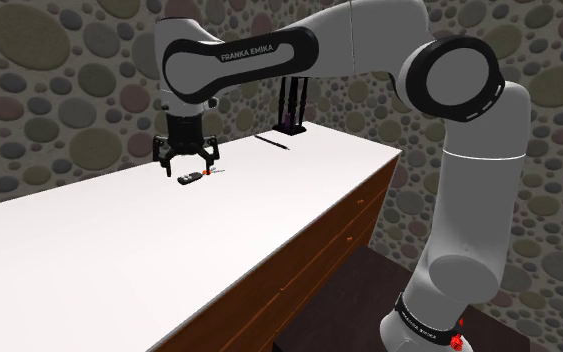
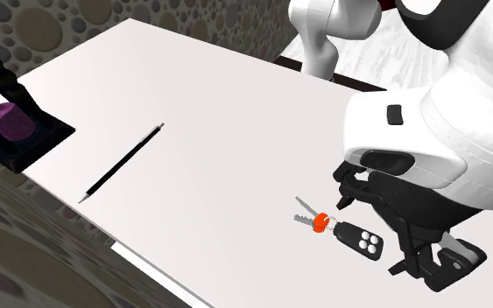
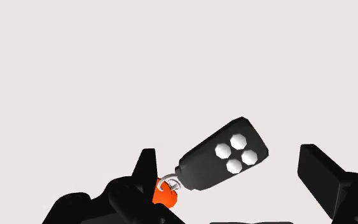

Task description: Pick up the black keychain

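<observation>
Keychain [image 3: 225, 154], a black fob with four pale buttons, an orange tag [image 3: 165, 194] and small keys [image 2: 304, 212], lies flat on the white tabletop [image 1: 119, 240], left of centre in the shoulder view and at the lower right of the second exterior view. The gripper [image 1: 187, 168] hangs just above it, fingers spread wide to either side of the fob, touching nothing. I judge this the approach, with the grasp not yet made. The next move calls for lowering until the fingertips bracket the fob's body, which lies aslant between them, then closing clear of the tag.
</observation>
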`<state>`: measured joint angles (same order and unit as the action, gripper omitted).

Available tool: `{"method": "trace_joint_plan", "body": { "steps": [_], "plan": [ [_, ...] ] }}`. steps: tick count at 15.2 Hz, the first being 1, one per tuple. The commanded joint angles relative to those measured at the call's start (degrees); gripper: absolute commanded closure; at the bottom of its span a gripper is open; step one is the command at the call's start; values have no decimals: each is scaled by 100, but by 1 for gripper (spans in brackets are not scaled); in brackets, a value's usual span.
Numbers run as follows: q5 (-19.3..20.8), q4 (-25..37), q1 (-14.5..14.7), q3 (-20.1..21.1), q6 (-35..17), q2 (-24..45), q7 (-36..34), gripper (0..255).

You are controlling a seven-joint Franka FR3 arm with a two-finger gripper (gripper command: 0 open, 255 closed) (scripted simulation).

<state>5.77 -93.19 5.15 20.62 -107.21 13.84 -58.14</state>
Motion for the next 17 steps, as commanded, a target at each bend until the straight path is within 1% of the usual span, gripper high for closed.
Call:
{"method": "trace_joint_plan", "body": {
  "steps": [1,2,3,12,17],
  "plan": [
    [-2,-74,-1,1,-65,-12,-6,0],
    [-2,-73,-1,1,-65,-12,-6,0],
    [-2,-69,1,2,-61,-10,-9,255],
    [-2,-73,-1,1,-65,-11,-6,255],
    [-20,277,9,11,310,-39,12,255]
  ]
}}
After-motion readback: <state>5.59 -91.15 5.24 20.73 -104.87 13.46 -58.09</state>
